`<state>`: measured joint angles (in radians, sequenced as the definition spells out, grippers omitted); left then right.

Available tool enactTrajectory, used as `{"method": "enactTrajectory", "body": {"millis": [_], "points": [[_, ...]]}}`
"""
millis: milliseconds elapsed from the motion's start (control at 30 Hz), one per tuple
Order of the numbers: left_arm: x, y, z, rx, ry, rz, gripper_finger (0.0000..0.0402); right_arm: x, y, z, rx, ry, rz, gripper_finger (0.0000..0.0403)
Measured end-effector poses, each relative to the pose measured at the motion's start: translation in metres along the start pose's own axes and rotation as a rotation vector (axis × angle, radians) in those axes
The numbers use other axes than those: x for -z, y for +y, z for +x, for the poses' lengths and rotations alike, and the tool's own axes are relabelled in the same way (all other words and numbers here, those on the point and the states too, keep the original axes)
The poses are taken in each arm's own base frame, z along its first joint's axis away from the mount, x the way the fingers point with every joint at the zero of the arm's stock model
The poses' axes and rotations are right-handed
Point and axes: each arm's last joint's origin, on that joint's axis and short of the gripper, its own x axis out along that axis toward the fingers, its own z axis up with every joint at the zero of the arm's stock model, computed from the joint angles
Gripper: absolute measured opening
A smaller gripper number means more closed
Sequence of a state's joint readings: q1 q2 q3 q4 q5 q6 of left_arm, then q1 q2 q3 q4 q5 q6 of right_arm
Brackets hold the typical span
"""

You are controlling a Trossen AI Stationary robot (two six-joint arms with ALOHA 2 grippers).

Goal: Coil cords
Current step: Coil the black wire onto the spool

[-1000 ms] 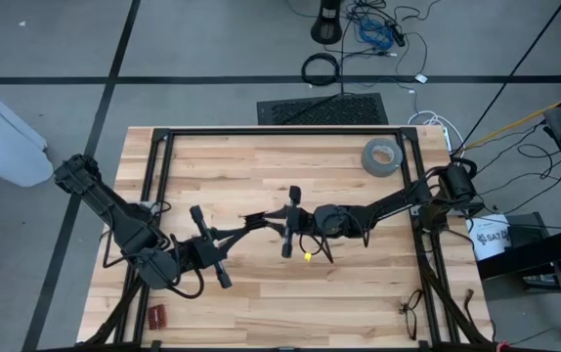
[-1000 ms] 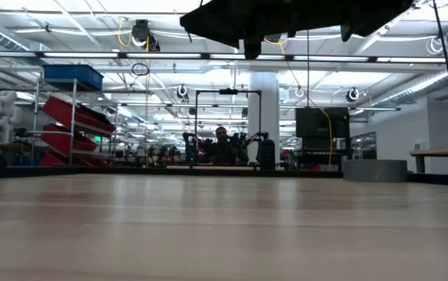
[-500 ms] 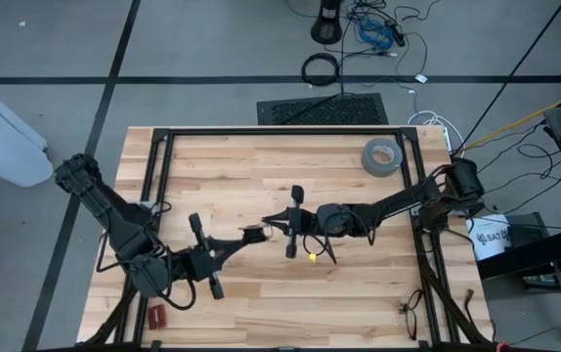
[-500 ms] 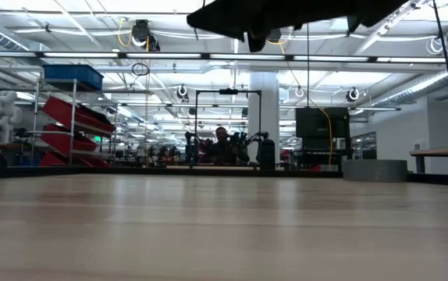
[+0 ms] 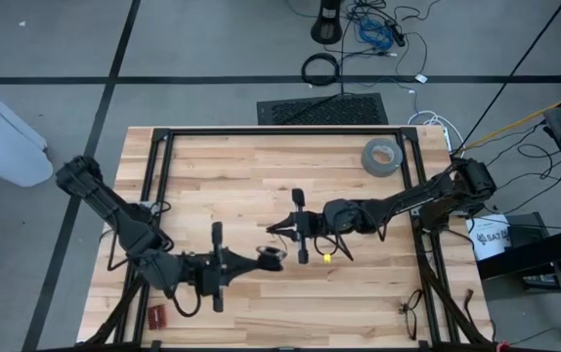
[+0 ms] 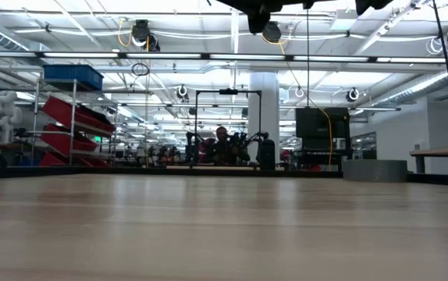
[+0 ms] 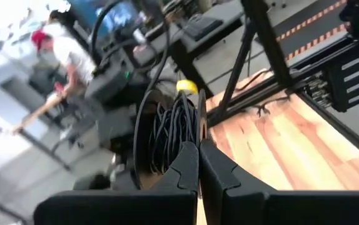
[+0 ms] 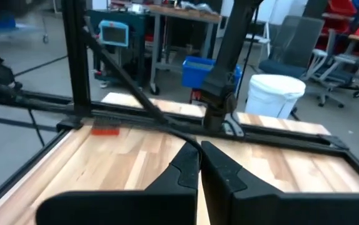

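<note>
Wooden table (image 5: 261, 303) midway through coiling: left gripper (image 5: 273, 258) pinches the cord bundle (image 7: 170, 134); right gripper (image 5: 282, 229), pressed together, must feed another loop.

Surfaces on my rig: pale wood, matt black hardware, thin black wire.

From above I see the table (image 5: 261, 156) as light wooden planks with visible grain and a smooth, faintly satin finish, edged by a matt black metal frame (image 5: 280, 131). The left gripper (image 7: 198, 164) looks like moulded black plastic, matt and smooth, and I see the cords (image 7: 170, 131) wound beside it as thin, slightly glossy black wire strands. The right gripper (image 8: 199, 164) shows the same dull black plastic. The tape roll (image 5: 382, 155) looks like grey cloth-type tape with a soft sheen. To the left of the table I see a white plastic bin (image 8: 274, 94), smooth and matt.
</note>
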<state>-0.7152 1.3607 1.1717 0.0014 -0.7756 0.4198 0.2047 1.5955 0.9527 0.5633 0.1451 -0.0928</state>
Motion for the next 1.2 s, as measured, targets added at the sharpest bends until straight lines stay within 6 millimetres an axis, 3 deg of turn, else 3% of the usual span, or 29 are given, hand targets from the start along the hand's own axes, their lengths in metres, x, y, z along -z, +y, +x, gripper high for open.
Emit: {"method": "enactTrajectory", "body": {"millis": [333,833,1200], "points": [[-0.003,-0.012,0.024,0.175,-0.194,0.168,0.0001,0.001,0.001,-0.001,-0.003,0.026,0.005,0.0],[0.001,-0.016,0.03,0.228,-0.193,0.113,0.0,-0.016,0.008,-0.02,-0.021,0.057,-0.017,0.0005],[0.009,-0.01,0.035,0.126,-0.079,0.109,0.0,-0.032,-0.007,-0.068,0.123,0.266,-0.005,0.006]]}}
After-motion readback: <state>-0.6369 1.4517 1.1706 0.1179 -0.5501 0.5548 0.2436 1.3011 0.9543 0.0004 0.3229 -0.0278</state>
